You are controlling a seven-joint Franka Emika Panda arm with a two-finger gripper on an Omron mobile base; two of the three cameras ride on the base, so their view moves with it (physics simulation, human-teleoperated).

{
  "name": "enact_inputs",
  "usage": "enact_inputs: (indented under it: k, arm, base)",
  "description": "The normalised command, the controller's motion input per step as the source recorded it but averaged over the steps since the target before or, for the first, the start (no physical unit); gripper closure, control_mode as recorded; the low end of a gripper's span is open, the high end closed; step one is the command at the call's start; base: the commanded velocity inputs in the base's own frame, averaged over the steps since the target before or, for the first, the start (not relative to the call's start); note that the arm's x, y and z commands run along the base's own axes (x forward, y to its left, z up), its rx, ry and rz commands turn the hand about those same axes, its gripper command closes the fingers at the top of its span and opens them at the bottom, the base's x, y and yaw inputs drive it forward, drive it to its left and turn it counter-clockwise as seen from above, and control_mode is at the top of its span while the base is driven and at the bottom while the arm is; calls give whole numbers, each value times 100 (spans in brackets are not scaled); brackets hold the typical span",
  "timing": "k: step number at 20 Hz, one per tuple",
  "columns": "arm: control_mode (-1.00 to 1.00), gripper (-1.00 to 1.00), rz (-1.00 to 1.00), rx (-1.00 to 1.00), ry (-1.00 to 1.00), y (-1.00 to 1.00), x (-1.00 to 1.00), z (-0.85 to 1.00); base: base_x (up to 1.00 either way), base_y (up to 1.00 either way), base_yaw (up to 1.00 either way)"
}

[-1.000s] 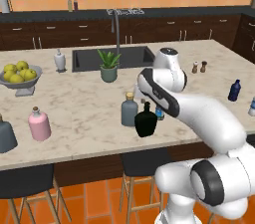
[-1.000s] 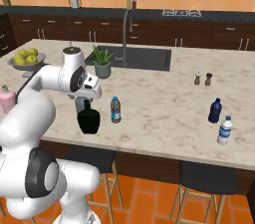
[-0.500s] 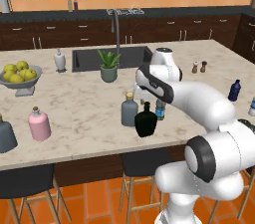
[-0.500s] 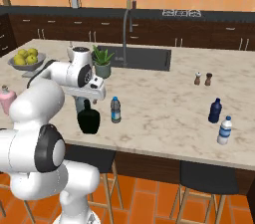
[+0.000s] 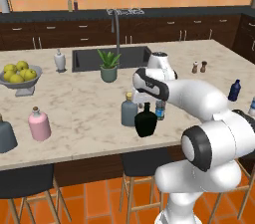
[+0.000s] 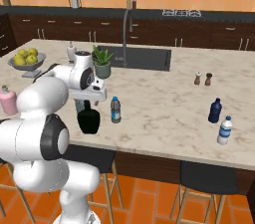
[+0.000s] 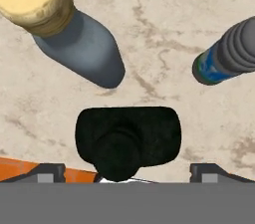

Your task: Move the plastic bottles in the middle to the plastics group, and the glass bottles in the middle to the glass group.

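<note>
Since a second ago the arm has folded in closer over the middle cluster, its elbow swinging toward the table edge, while the bottles themselves have not shifted. Now the gripper (image 7: 127, 170) hangs directly above the squat glossy black narrow-necked glass bottle (image 7: 127, 138), jaws spread about as wide as they go and holding nothing, one fingertip on either side of the bottle's shoulders in the hand view. From the black bottle, the slate grey-blue cylindrical bottle with a tan cork cap (image 7: 74, 39) stands close by at about 11 o'clock in that view, and the small slim blue plastic water bottle with a blue cap (image 7: 226, 51) at about 2 o'clock. On the marbled stone table (image 5: 79, 113), the glass group, a pink bottle with a brown stopper (image 5: 39, 123) and a larger slate-grey bell-shaped bottle (image 5: 6, 136), sits well apart toward 9 o'clock in the left base view. The likely risk is in the descent: the three bottles stand crowded, so a wide finger could clip the grey-blue bottle and tip it. The black body is broad and glossy; a grip taken off-centre may slip or twist as it lifts near the table edge.
</note>
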Motion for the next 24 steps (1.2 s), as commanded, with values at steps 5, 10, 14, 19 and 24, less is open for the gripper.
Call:
enact_inputs:
  k: [5,10,14,19,24]
  arm:
    - [-100,-100,14,-6,0,2,22,-21]
    - [-100,-100,16,-3,0,0,9,-15]
    - [-100,100,9,0,2,1,-5,-16]
    - [-100,100,12,0,1,1,0,-27]
    - [-100,100,17,5,-14,0,-31,-10]
  base:
    - [0,0,0]
    - [0,0,0]
    - [0,0,0]
    - [0,0,0]
    - [0,0,0]
